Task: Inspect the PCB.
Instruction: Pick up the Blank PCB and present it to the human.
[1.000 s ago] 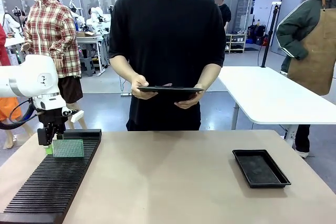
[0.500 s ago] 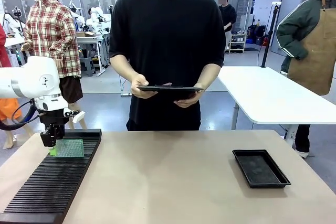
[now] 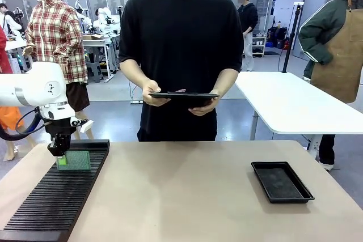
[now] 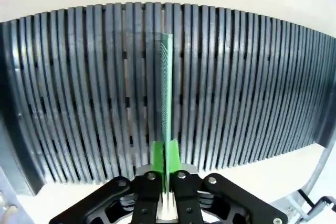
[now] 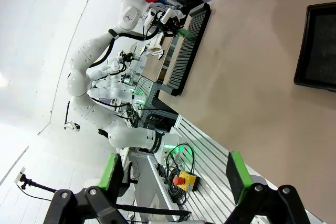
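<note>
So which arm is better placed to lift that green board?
Left: the left gripper is shut on the PCB standing in the rack. The right gripper hangs open, far from it.

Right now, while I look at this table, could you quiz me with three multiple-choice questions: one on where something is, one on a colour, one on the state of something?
1. Where is the green circuit board? A flat on the bare tabletop; B upright in the slotted black rack; C on the floor.
2. What colour are the pads of the right gripper? A red; B blue; C green.
3. How is the left gripper? A shut on the board's edge; B wide open above it; C far away from it.
Answers: 1 B, the board stands on edge in a slot of the rack. 2 C, both pads show bright green in the right wrist view. 3 A, its pads pinch the board's near edge in the left wrist view.
</note>
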